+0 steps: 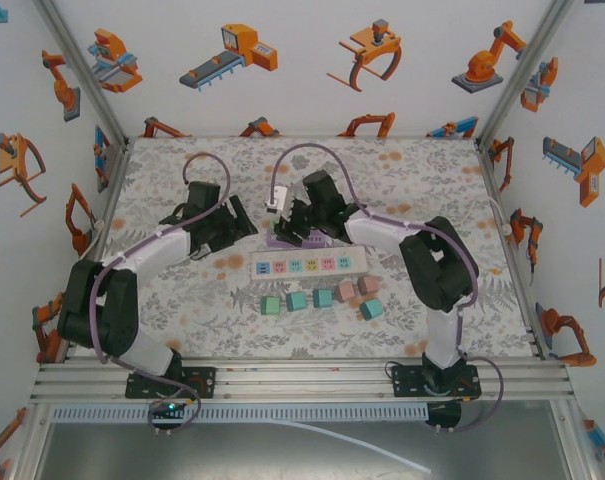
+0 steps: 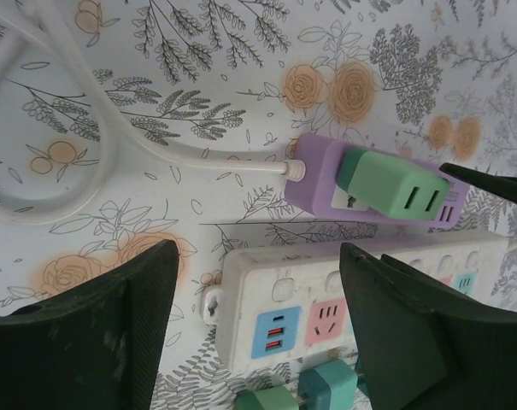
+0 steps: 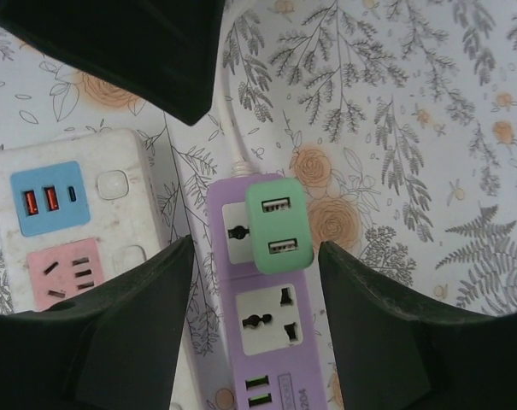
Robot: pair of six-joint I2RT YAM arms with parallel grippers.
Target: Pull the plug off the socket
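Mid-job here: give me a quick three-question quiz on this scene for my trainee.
1. True or false: the green USB charger sits plugged into the purple power strip.
2. The right claw is: A open; B shut on the charger; C shut on the cord.
3. Fill in: the charger's face shows ___ USB ports.
Key: 1 true; 2 A; 3 two.

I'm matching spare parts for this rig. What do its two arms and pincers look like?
The left arm and right arm have white links between bulky black joints, each trailed by a looping lavender cable. The left pincer and right pincer each carry two matte black, wedge-shaped fingers, slightly scuffed.
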